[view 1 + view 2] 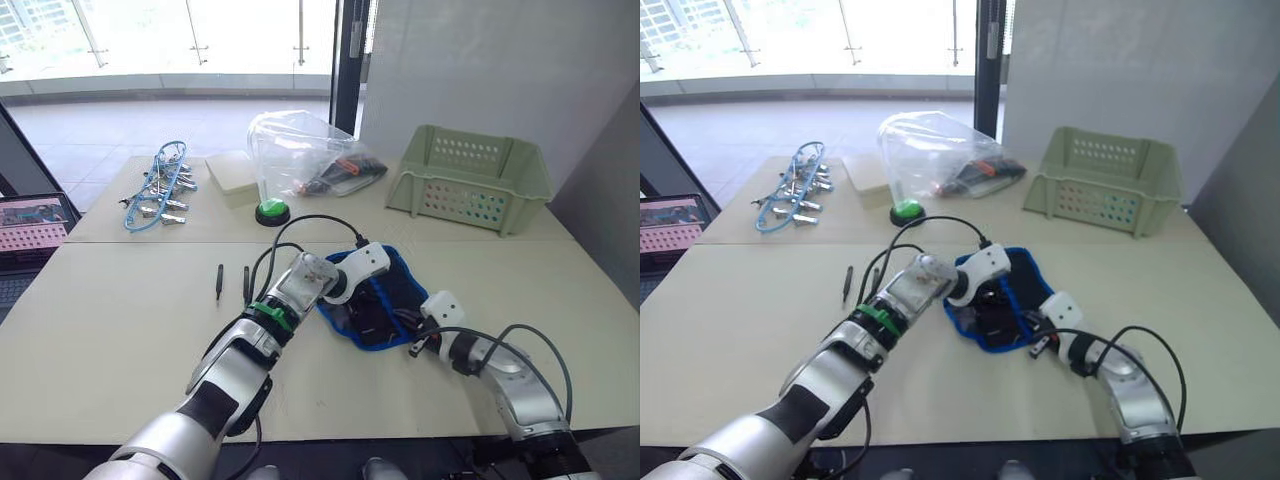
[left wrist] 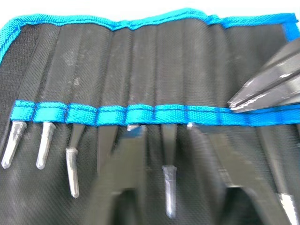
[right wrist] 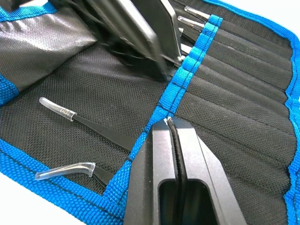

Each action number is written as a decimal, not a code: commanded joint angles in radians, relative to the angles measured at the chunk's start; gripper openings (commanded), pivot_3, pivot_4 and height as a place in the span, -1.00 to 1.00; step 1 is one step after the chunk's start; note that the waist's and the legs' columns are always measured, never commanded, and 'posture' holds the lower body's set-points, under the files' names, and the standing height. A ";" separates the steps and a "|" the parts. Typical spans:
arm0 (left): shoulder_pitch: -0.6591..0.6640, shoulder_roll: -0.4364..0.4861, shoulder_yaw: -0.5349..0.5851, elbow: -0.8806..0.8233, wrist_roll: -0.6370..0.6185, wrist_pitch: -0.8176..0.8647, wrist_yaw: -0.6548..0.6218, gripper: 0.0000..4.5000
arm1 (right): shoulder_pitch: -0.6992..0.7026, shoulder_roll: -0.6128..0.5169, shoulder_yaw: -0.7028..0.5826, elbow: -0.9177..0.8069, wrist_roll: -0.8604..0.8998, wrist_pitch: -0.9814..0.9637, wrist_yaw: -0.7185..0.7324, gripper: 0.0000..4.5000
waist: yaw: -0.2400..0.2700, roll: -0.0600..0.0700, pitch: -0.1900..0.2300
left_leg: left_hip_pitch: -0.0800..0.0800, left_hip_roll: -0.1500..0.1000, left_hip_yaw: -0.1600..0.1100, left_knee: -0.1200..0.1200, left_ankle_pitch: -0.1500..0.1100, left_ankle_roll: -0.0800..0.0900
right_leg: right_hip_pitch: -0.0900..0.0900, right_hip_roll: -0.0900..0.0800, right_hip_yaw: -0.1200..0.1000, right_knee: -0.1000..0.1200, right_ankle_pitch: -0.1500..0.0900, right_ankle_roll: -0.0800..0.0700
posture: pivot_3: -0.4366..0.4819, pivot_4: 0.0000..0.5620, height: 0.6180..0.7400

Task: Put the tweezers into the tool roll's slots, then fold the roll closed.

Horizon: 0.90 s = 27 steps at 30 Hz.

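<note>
Your right gripper (image 3: 169,123) is pinched closed on the tool roll's (image 3: 243,93) blue slot band. Your left gripper (image 2: 180,140) hovers spread over the slots (image 2: 140,70). At nine o'clock, two tweezers (image 1: 220,282) lie loose on the table (image 1: 120,320).

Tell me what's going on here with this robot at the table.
The robot is loading tweezers into the tool roll, which lies open on the table. Both pincers are down on the roll: the right pincer is shut, pinching the blue pocket band, and the left pincer works at the slots. Several tweezers already sit in slots, and two tweezers lie loose on the table to the robot's left.
</note>
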<state>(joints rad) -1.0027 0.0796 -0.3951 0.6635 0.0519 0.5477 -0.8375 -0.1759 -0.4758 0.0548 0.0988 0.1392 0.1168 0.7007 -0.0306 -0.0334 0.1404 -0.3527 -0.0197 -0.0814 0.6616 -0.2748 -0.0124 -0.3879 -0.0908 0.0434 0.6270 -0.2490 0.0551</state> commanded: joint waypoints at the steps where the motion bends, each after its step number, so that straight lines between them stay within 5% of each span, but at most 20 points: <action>1: 0.049 0.071 0.061 -0.233 -0.049 0.133 -0.033 0.35 | 0.037 0.016 0.083 0.081 -0.039 0.043 0.038 -1.00 | -0.006 0.000 0.000 | 0.000 0.000 0.000 0.000 0.000 0.000 | 0.000 0.000 0.000 0.000 0.000 0.000 | -0.05 -0.47 1.00; 6: 0.138 0.176 0.211 -0.446 -0.113 0.194 0.019 0.99 | 0.011 0.027 0.097 0.101 -0.046 0.046 0.043 -1.00 | -0.012 0.000 0.000 | 0.000 0.001 -0.001 0.000 0.000 0.000 | 0.000 0.000 0.000 0.001 0.000 0.000 | -0.05 -0.47 1.00; 12: 0.253 0.312 0.417 -0.558 -0.181 0.123 0.083 0.99 | -0.015 0.032 0.115 0.136 -0.053 0.032 0.070 -1.00 | -0.023 0.000 0.000 | 0.005 0.002 0.000 -0.002 0.000 0.000 | 0.000 0.001 0.001 0.002 0.000 -0.001 | -0.05 -0.47 1.00; 17: 0.501 0.413 0.637 -0.679 -0.199 -0.072 0.172 0.99 | -0.050 0.033 0.122 0.156 -0.059 0.000 0.095 -1.00 | -0.032 0.000 0.000 | 0.007 0.003 -0.001 -0.002 0.000 0.000 | 0.000 0.000 0.002 0.002 0.001 -0.003 | -0.05 -0.47 1.00; 23: 0.830 0.417 0.825 -0.890 -0.294 -0.087 0.215 0.99 | -0.059 0.025 0.135 0.207 -0.069 -0.029 0.128 -1.00 | -0.030 -0.002 -0.001 | 0.009 0.004 -0.002 -0.004 -0.002 -0.001 | 0.000 0.000 0.003 0.001 0.002 -0.004 | -0.05 -0.47 1.00; 27: 1.080 0.320 0.933 -1.023 -0.332 -0.143 0.284 0.99 | -0.080 0.043 0.152 0.253 -0.077 -0.048 0.144 -1.00 | -0.030 -0.004 -0.002 | 0.013 0.006 -0.001 -0.004 -0.003 -0.002 | 0.002 0.000 0.003 0.001 0.003 -0.005 | -0.05 -0.47 1.00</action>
<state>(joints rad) 0.0364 0.4128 0.5003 -0.2858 -0.2495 0.4425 -0.5723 -0.2994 -0.4564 0.1033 0.2688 0.1111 0.0391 0.8013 -0.0609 -0.0377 0.1383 -0.3384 -0.0121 -0.0806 0.6575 -0.2790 -0.0146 -0.3853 -0.0903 0.0465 0.6276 -0.2464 0.0496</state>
